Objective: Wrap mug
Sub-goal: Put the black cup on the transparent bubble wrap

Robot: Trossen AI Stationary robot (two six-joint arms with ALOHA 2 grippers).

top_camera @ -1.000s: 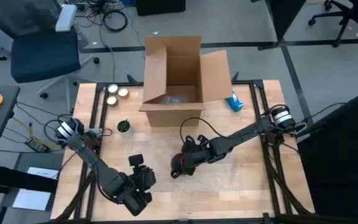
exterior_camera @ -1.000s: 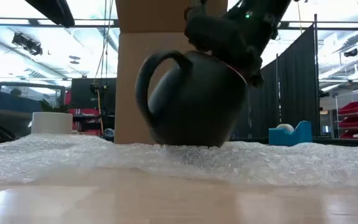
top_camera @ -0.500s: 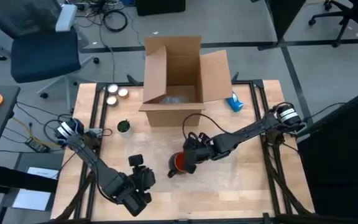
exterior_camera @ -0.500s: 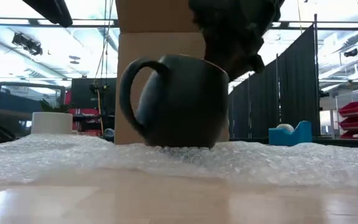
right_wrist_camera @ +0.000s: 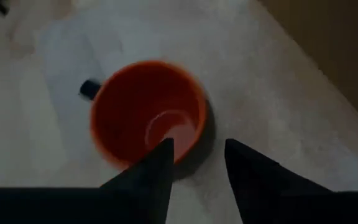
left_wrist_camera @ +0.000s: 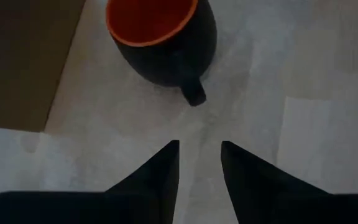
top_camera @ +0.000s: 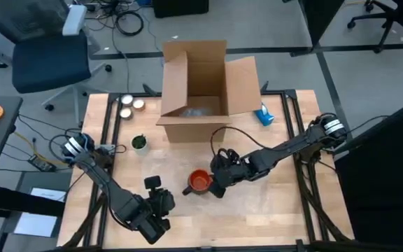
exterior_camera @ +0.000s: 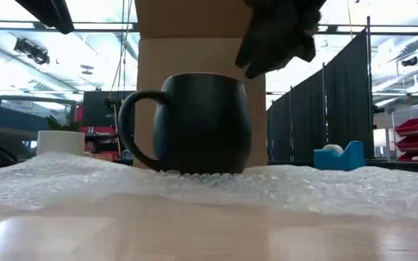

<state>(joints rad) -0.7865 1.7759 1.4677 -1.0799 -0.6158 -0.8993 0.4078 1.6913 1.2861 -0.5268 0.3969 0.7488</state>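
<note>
The mug [top_camera: 199, 181] stands upright on the sheet of bubble wrap [exterior_camera: 325, 190] in the middle of the bench [top_camera: 285, 224], its orange inside showing from above and its handle pointing toward the near left. The right hand [top_camera: 219, 183] hangs just beside the mug's right side and a little above its rim, fingers slightly parted with nothing between them. The left hand [top_camera: 161, 204] waits at the near left of the bench, also slightly parted and empty, aimed at the mug's handle.

What worries me is how close that right hand is. If it swings out low, a finger could clip the rim and tip the mug, or drag it off the middle of the sheet. The wrap looks light and loose, so I'd guess a pull on one edge would slide the whole sheet, or roll the mug, rather than fold it over. The cardboard box [top_camera: 201, 84] at the far side is well clear.
</note>
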